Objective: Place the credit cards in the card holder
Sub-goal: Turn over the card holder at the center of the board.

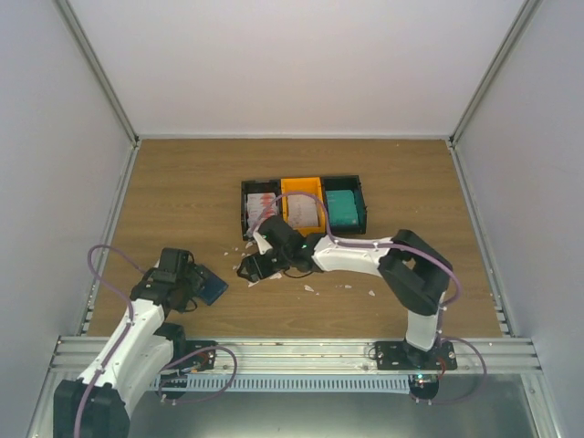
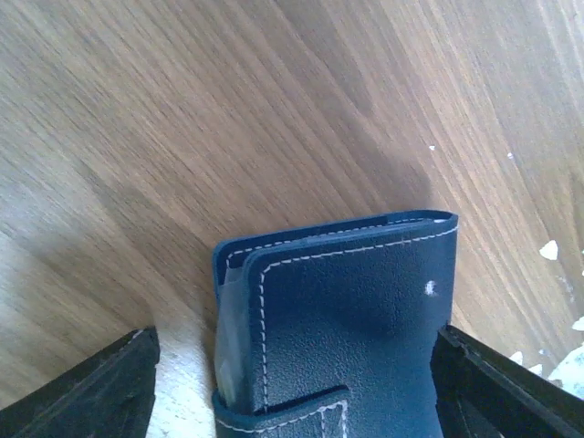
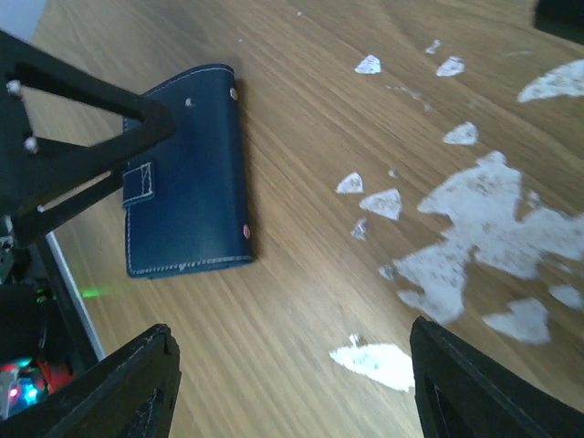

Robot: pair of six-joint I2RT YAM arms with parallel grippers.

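The card holder (image 1: 213, 288) is a navy wallet lying folded shut on the wood at the left. In the left wrist view the card holder (image 2: 347, 319) sits between the jaws of my left gripper (image 2: 294, 351). The right finger (image 2: 497, 392) is at its edge and the left finger (image 2: 96, 392) stands apart, so this gripper is open. My right gripper (image 3: 292, 333) hovers low just right of the card holder (image 3: 187, 173), open with nothing between its fingers. White and red credit cards (image 1: 261, 206) and teal credit cards (image 1: 342, 210) lie in bins at the back.
Three bins stand in a row at the back: a black bin (image 1: 245, 208), an orange bin (image 1: 303, 205) and a black bin (image 1: 362, 208). White scraps (image 3: 493, 237) litter the wood under and right of my right gripper (image 1: 248, 267). My left gripper (image 1: 195, 282) is near the left wall.
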